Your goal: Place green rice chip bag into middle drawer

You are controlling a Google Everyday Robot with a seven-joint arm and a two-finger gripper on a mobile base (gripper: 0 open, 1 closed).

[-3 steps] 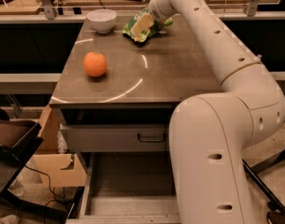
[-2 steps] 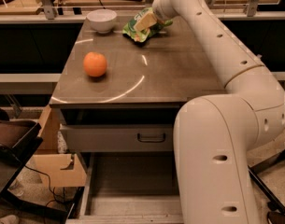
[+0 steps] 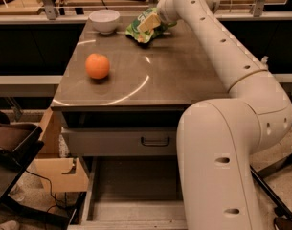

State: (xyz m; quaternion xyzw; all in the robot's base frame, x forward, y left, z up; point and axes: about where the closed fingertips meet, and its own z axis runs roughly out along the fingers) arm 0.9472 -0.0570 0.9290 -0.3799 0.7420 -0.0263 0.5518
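The green rice chip bag [image 3: 140,28] lies crinkled at the back of the tabletop, right of a white bowl. My gripper [image 3: 151,23] is at the end of the long white arm, which reaches in from the right. It hovers over the bag's right upper part, not touching it. The middle drawer [image 3: 131,188] stands pulled open below the table's front, its grey floor bare. The arm's big lower link hides the drawer's right side.
An orange [image 3: 97,65] sits on the left of the grey tabletop [image 3: 164,75]. The white bowl [image 3: 105,20] is at the back left. A closed drawer front with a dark handle [image 3: 155,141] is above the open drawer. A cardboard box [image 3: 59,169] and cables are on the floor at left.
The gripper has moved a little to the left, staying over the bag. The bag, orange and bowl have stayed in place.
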